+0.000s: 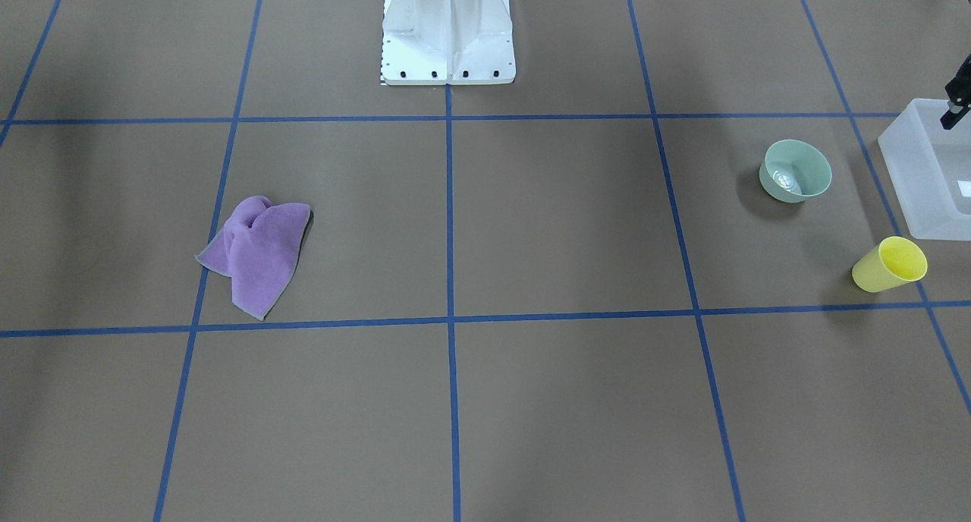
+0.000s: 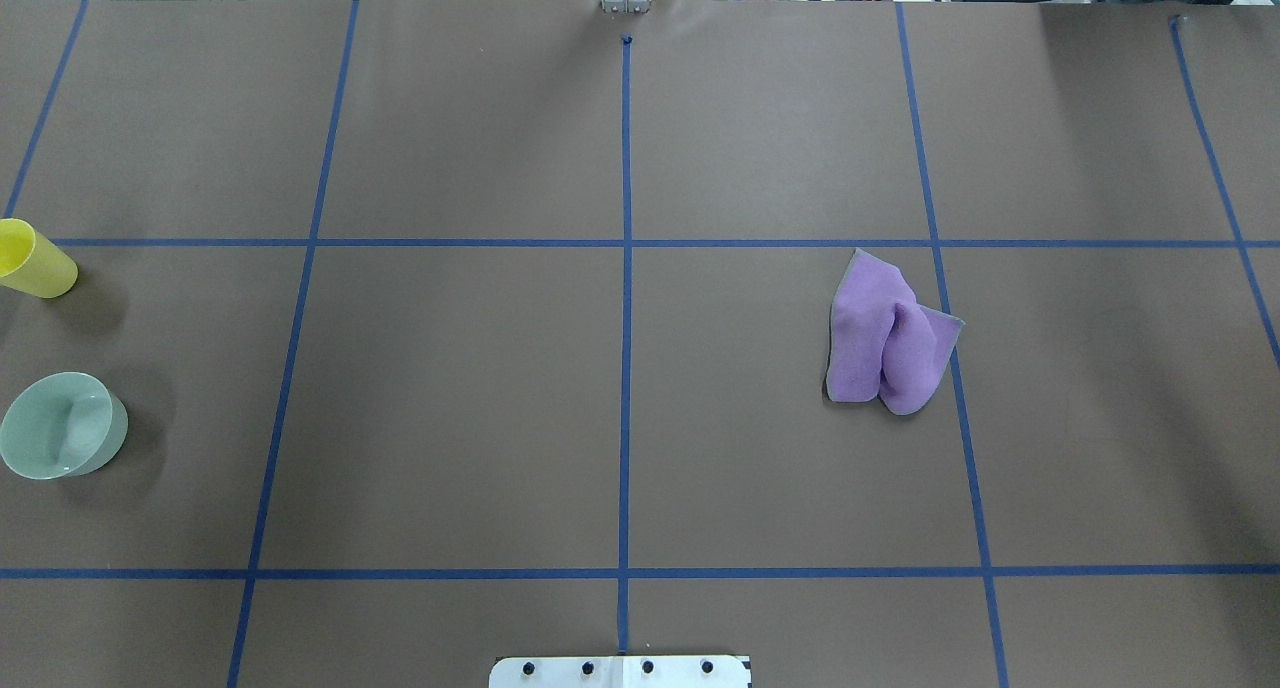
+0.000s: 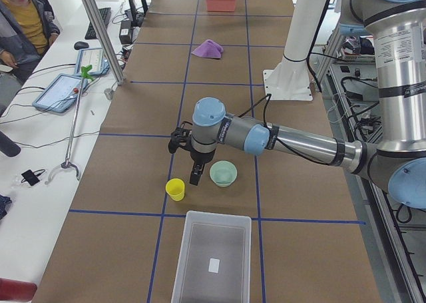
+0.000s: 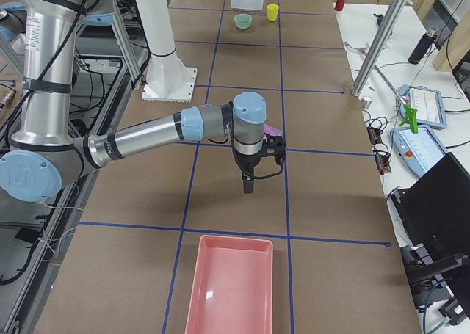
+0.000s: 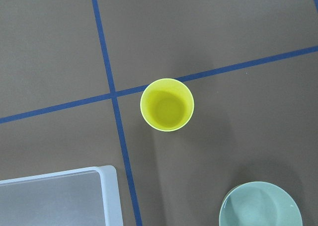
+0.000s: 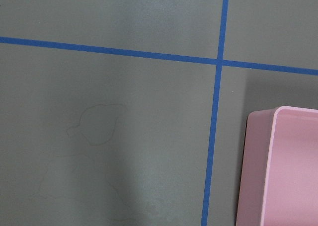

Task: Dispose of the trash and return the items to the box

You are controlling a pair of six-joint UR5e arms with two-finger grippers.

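though upright, yellow cup (image 5: pixel 167 105) near box (image 5: pixel 110 193)

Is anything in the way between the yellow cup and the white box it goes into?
Nothing visible. Only bare paper and blue tape separate the yellow cup from the box; the green bowl sits off to one side.

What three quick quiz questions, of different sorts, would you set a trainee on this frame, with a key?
1. True or false: the yellow cup lies on its side.
2. Fill in: the bin at the end of the table on the robot's right is ____ in colour.
3. Which lies in the robot's right half of the table? A yellow cup; B purple cloth; C neither.
Key: 1 false; 2 pink; 3 B.
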